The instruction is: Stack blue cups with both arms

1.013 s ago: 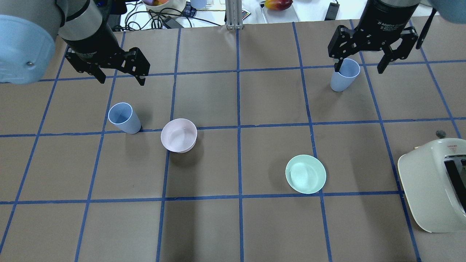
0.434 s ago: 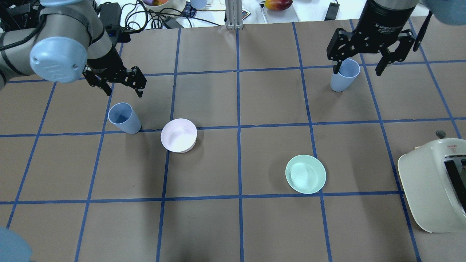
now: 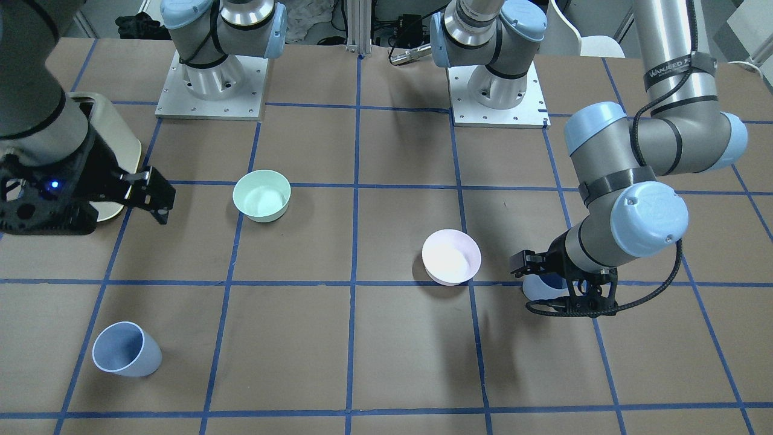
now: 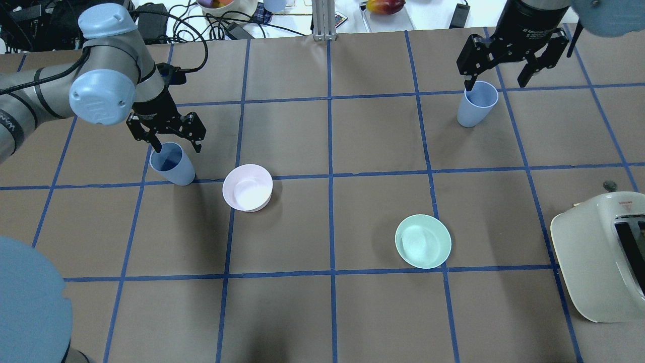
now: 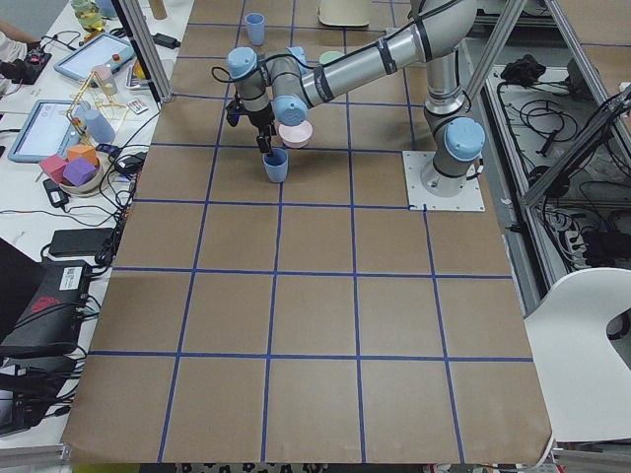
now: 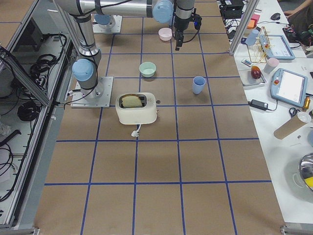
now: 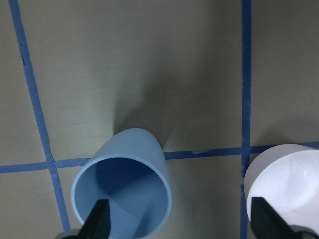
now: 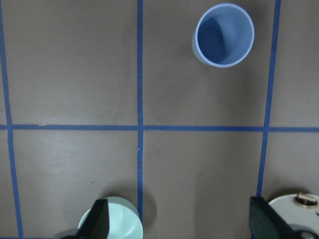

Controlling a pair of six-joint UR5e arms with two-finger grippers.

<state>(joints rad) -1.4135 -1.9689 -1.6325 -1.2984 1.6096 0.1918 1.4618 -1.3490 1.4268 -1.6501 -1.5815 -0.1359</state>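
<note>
On a matte brown paper-covered table (image 4: 373,141) gridded with blue tape, the left cup (image 4: 175,170), a smooth tapered pale-blue tumbler, stands upright near a round pink bowl (image 4: 248,187). The left gripper (image 4: 177,149) is spread wide and empty, one black finger over the cup's mouth, the other outside its wall. The matching right cup (image 4: 476,106) stands far right. The right gripper (image 4: 496,83) hangs high near it, wide open, holding nothing.

left gripper (image 3: 546,285) at blue cup (image 3: 532,292) near pink bowl (image 3: 451,257); second blue cup (image 3: 125,350) stands alone
</note>
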